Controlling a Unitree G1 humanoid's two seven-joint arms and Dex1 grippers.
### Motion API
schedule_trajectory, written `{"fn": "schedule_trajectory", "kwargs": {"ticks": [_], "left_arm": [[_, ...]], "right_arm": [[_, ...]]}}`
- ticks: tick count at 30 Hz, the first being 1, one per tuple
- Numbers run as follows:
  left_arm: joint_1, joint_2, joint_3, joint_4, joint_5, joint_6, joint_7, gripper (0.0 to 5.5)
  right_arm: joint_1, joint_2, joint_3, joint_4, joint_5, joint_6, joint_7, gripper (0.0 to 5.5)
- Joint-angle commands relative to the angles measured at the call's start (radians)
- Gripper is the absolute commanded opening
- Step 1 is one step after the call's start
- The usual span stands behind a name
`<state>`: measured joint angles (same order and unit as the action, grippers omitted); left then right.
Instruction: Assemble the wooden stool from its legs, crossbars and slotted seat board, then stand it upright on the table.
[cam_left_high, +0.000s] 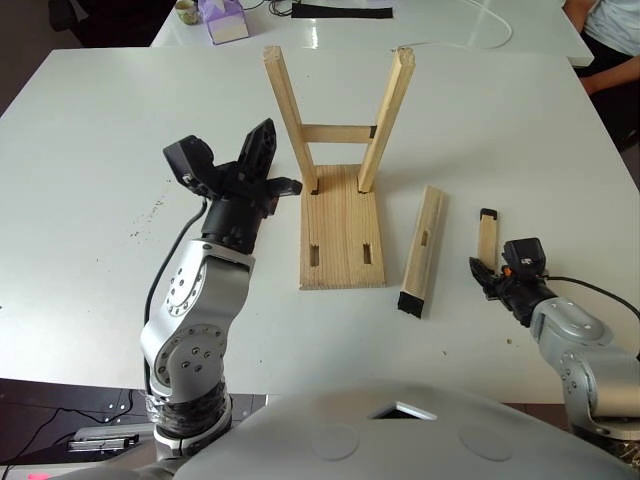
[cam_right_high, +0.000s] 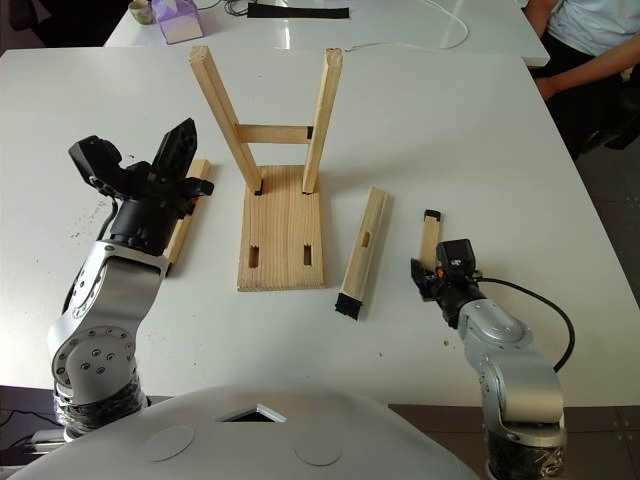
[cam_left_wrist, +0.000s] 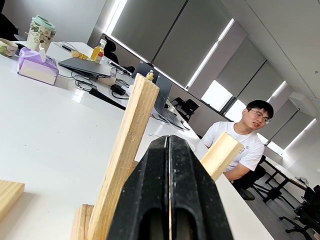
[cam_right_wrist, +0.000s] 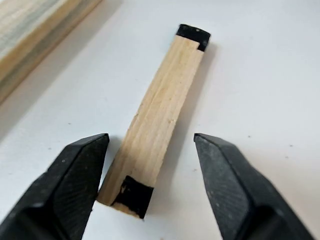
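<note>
I have the white table under both arms. The biggest piece on it is the pale wooden slotted seat board, lying flat near the middle with its two near slots open.

Two long pale wooden legs are planted in the board's far slots: the left upright leg and the right upright leg. They lean away from me and spread apart toward their far ends. A loose wooden leg with a black near end lies flat just right of the board, apart from it. Another loose wooden leg lies left of the board, partly hidden behind my left arm.

A short wooden crossbar bridges the two planted legs partway up. A second, black-tipped wooden crossbar lies flat, right of the black-ended leg.

My left gripper is raised above the table just left of the board. Its black fingers are pressed together with nothing between them.

My right gripper sits low at the near end of the black-tipped crossbar. Its fingers are spread to either side of the wood, with a gap on both sides.
</note>
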<state>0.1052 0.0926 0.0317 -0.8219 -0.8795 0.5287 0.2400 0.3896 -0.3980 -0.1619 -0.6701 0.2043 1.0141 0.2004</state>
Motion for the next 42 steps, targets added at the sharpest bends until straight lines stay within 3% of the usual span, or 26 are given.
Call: {"fn": "schedule_trajectory", "kwargs": {"ticks": [1,3,8,20,28,33,35,39,42], "left_arm": [[0.032,-0.038,-0.030,-0.021,0.053,-0.034,0.019,0.00],[0.051,-0.057,-0.046,-0.026,0.080,-0.051,0.024,0.00],[0.097,-0.103,-0.089,-0.040,0.144,-0.098,0.027,0.00],[0.153,-0.164,-0.153,-0.031,0.261,-0.188,0.015,0.00],[0.115,-0.154,-0.133,-0.016,0.264,-0.185,0.009,0.00],[0.124,-0.163,-0.093,-0.020,0.274,-0.201,0.026,0.00],[0.059,-0.120,-0.035,0.030,0.265,-0.164,0.017,0.00],[-0.243,0.000,0.104,0.188,0.113,-0.093,-0.079,0.00],[-0.435,0.080,0.174,0.302,-0.045,-0.039,-0.167,0.00]], "right_arm": [[0.010,-0.062,0.010,0.075,-0.006,0.016,0.046,3.15],[-0.003,-0.090,0.006,0.096,-0.004,0.007,0.071,3.15],[-0.012,-0.170,0.008,0.119,0.001,0.004,0.139,2.51],[-0.017,-0.240,-0.022,0.245,0.015,-0.021,0.224,2.51],[-0.049,-0.232,-0.050,0.408,0.002,-0.175,0.240,1.35],[-0.237,-0.228,-0.031,0.535,-0.001,-0.285,0.247,1.35],[-0.401,-0.150,-0.050,0.610,0.010,-0.329,0.172,1.35],[-0.903,0.073,-0.267,0.861,0.180,-0.443,-0.107,1.31],[-1.153,0.116,-0.392,0.937,0.359,-0.507,-0.128,1.31]]}}
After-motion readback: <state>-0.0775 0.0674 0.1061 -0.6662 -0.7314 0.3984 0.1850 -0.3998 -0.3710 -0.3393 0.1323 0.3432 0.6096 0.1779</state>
